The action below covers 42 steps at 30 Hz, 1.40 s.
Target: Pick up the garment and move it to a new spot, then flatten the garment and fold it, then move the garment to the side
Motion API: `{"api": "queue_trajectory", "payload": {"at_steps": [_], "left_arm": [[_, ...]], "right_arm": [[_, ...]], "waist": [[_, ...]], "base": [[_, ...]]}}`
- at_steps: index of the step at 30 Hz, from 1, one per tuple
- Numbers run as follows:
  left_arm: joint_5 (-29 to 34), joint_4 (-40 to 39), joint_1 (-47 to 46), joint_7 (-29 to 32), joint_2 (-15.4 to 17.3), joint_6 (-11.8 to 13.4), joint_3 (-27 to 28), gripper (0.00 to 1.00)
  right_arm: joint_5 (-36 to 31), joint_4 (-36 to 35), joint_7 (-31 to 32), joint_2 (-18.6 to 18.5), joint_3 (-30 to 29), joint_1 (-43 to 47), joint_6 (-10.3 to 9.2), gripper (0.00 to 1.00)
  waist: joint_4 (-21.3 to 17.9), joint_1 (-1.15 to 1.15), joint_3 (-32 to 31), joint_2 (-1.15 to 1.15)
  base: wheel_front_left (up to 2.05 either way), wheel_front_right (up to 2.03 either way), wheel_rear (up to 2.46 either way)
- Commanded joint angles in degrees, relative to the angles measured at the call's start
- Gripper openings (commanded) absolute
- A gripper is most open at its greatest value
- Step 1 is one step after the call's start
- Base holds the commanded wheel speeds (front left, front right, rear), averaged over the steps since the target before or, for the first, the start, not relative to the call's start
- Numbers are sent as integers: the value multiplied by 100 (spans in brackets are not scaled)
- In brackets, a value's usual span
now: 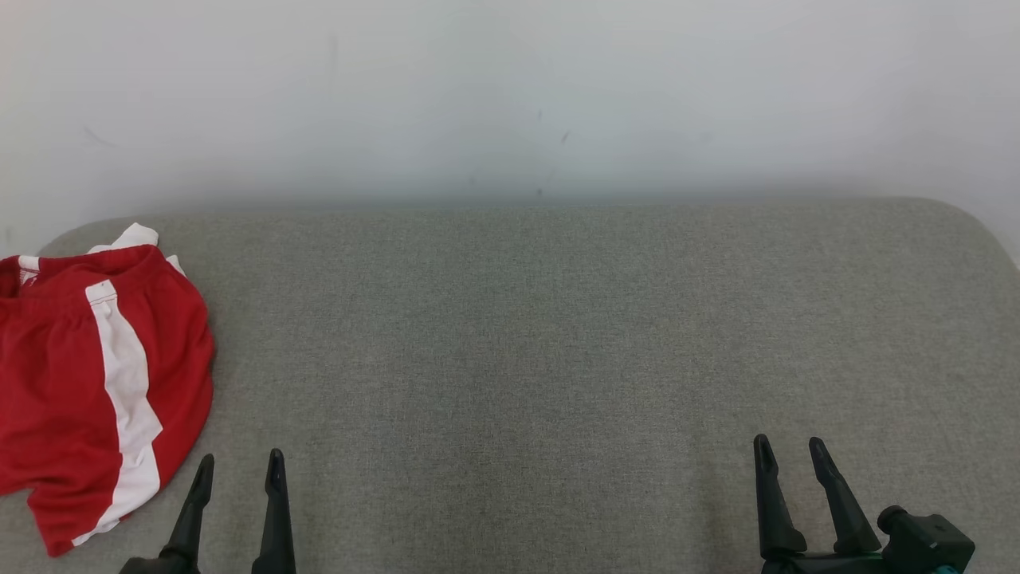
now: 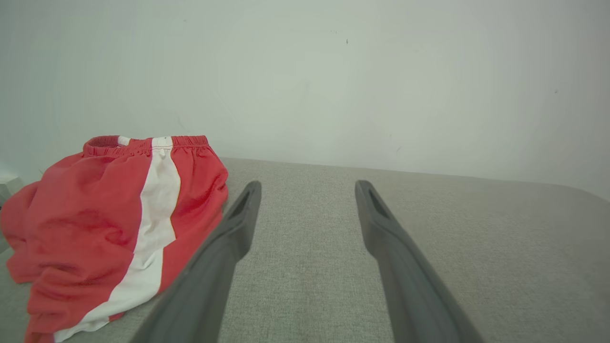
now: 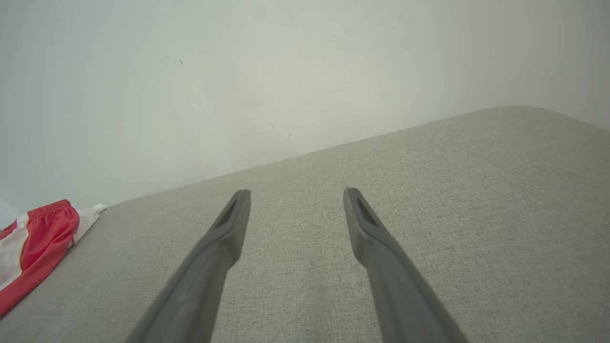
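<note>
**Both Fingers Parted and Unloaded; Garment at 9 O'Clock on the Bench**

Left fingers (image 1: 276, 502): parted with a clear gap of bare fabric between them, gripping nothing and touching nothing. The tips point toward 12 o'clock. In the head view they rise from the bottom edge at about 7 o'clock. In the left wrist view the left fingers (image 2: 238, 228) run well above the bench, nearly parallel to it.

Right fingers (image 1: 770, 494): parted to a similar width and unloaded. The tips lean slightly toward 11 o'clock. They sit at 5 o'clock in the head view, with the dark wrist housing (image 1: 924, 544) just beside them at 3 o'clock. In the right wrist view the right fingers (image 3: 369, 233) also run well above the bench.

Garment (image 1: 56, 375): red shorts with a white side stripe, lying crumpled at 9 o'clock on the bench (image 1: 510, 359), waistband toward the wall (image 1: 510, 96). Its lower hem is near the left fingers, at their 10 o'clock, and apart from them. The left wrist view shows the garment (image 2: 95, 209) bunched and unfolded. The right wrist view shows the garment (image 3: 43, 233) well apart from the right fingers, at 9 o'clock.
</note>
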Motion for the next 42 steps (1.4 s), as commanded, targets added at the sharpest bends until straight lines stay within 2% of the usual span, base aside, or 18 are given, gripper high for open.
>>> {"api": "queue_trajectory", "payload": {"at_steps": [1, 11, 20, 42], "left_arm": [[91, -52, 66, -50, 18, -18, 8, 100], [373, -194, 149, -166, 190, -124, -211, 100], [597, -220, 189, -259, 276, -114, -263, 100], [513, 23, 331, -252, 125, -114, 189, 100]], "right_arm": [[-135, -21, -41, 23, 4, 23, 17, 100], [-577, 6, -129, 53, 5, 56, 19, 100], [-965, 9, -191, 81, -1, 106, 21, 100], [-969, 22, -180, 77, -173, 252, 20, 100]], "waist": [[-1, 1, -2, 0], [-10, 1, -12, 0], [-2, 1, -19, 0], [-28, 1, -73, 0]], "base": [[0, 0, 0], [0, 0, 0], [0, 0, 0], [0, 0, 0]]}}
